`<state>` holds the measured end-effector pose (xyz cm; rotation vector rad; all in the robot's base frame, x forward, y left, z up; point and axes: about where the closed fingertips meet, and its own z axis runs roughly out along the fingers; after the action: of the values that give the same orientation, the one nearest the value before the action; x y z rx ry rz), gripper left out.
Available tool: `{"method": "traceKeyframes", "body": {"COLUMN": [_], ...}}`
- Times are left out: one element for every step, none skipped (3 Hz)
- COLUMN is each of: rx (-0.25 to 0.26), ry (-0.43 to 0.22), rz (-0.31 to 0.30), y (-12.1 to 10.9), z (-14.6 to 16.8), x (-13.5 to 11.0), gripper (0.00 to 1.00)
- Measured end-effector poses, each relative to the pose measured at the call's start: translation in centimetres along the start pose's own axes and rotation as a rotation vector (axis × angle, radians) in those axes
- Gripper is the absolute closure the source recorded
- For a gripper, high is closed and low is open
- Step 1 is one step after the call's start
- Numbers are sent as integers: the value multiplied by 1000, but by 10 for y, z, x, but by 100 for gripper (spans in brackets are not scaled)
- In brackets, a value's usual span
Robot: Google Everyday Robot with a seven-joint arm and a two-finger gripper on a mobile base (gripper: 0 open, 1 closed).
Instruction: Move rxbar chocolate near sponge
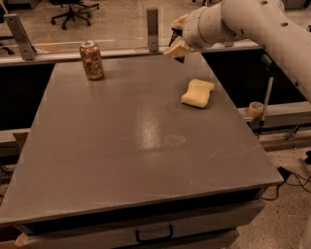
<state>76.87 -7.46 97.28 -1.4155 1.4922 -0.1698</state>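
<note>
The cream gripper [177, 41] hangs above the far right edge of the grey table [121, 160], closed on a dark sliver that appears to be the rxbar chocolate [173, 35], held off the surface, up behind the pale yellow sponge [198, 93] and well right of the soda can [92, 60].

Large grey matte rectangular desk [121, 160], soft overhead glare near its middle; pale drawer front with black handle [154, 234] beneath. Behind: grey rail with upright grey metal posts [152, 29], pale floor, black wheeled office chair [73, 8]. Right: speckled floor [286, 219], black cables [296, 179], tan tape roll [255, 108] on grey ledge [286, 113]. The gripper [177, 46] hangs above the desk's far right corner.
</note>
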Motion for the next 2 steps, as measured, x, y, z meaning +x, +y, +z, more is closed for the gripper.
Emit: {"method": "traceKeyframes", "body": {"rx": [91, 164], "ry": [22, 54], "rz": [95, 209], "y": [-25, -33], "z": [19, 31], "x": [37, 63], "gripper": [100, 100]}}
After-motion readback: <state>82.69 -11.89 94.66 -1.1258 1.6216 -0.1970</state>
